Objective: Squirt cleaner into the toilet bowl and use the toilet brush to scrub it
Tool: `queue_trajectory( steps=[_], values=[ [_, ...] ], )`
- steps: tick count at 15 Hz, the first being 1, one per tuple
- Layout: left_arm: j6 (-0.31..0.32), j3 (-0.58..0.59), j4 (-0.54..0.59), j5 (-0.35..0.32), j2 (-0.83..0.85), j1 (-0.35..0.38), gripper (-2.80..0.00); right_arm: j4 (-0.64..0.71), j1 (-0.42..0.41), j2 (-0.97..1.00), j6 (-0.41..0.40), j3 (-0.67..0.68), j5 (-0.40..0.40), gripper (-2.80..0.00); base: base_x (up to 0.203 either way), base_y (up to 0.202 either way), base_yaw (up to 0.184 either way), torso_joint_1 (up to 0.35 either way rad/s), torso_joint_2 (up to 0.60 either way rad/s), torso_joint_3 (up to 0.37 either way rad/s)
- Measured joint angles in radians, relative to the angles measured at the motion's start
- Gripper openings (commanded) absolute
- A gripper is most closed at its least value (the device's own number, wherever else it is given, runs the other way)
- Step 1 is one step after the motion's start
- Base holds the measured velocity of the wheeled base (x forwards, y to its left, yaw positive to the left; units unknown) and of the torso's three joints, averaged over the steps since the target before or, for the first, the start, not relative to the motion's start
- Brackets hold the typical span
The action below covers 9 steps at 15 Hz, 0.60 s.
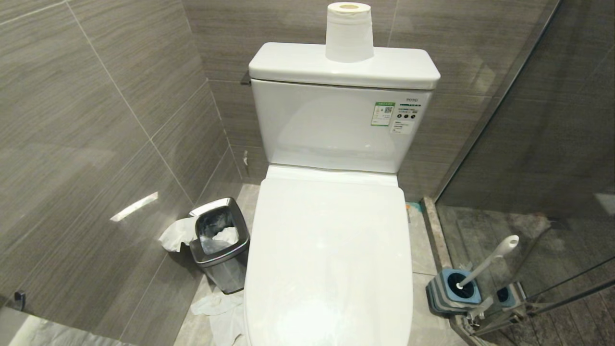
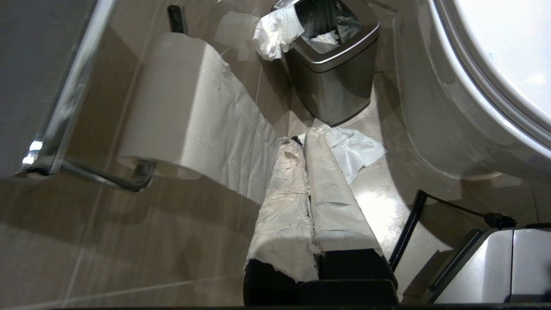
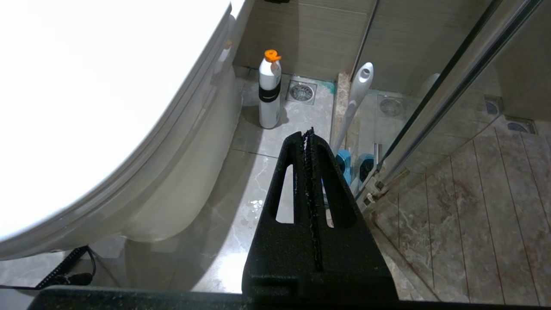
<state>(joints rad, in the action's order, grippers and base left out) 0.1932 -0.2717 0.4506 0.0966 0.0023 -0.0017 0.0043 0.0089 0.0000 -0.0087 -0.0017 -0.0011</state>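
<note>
The toilet bowl (image 1: 331, 250) stands in the middle with its white lid down, so the basin is hidden. The toilet brush (image 1: 490, 262) leans in its grey-and-blue base (image 1: 454, 290) on the floor to the right, with its bristle head hidden. A white bottle with an orange cap (image 3: 270, 90), seemingly the cleaner, stands on the floor beside the bowl. My left gripper (image 2: 299, 140), its fingers wrapped in white paper, hangs shut and empty left of the bowl (image 2: 434, 112). My right gripper (image 3: 308, 133) is shut and empty, low between the bowl (image 3: 181, 163) and the brush handle (image 3: 355, 99). Neither arm shows in the head view.
A steel waste bin (image 1: 221, 242) with crumpled tissue stands left of the bowl, and more tissue (image 1: 223, 312) lies on the floor. A paper roll (image 1: 349, 33) sits on the cistern; another hangs on the wall holder (image 2: 181, 103). A glass shower partition (image 1: 528, 144) closes off the right.
</note>
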Motion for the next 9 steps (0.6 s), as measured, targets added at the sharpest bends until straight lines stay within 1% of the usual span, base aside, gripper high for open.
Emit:
queue_trajectory(
  steps=[2,4,5,7,9],
  values=[
    [-0.009,0.053,-0.067,-0.020,-0.001,-0.004,-2.80,0.000,0.000,0.000,0.000,0.000,0.000,-2.80,0.000,0.000,0.000,0.000,0.00,0.000],
    [-0.006,0.102,-0.133,-0.024,-0.002,-0.004,-2.80,0.000,0.000,0.000,0.000,0.000,0.000,-2.80,0.000,0.000,0.000,0.000,0.00,0.000],
    [-0.004,0.128,-0.194,-0.026,-0.002,-0.004,-2.80,0.000,0.000,0.000,0.000,0.000,-0.001,-2.80,0.000,0.000,0.000,0.000,0.00,0.000],
    [0.008,0.167,-0.278,-0.037,-0.003,-0.004,-2.80,0.000,0.000,0.000,0.000,0.000,0.001,-2.80,0.000,0.000,0.000,0.000,0.00,0.000],
    [0.033,0.224,-0.404,-0.067,-0.004,-0.004,-2.80,0.000,0.000,0.000,0.000,0.000,0.000,-2.80,0.000,0.000,0.000,0.000,0.00,0.000]
  ],
)
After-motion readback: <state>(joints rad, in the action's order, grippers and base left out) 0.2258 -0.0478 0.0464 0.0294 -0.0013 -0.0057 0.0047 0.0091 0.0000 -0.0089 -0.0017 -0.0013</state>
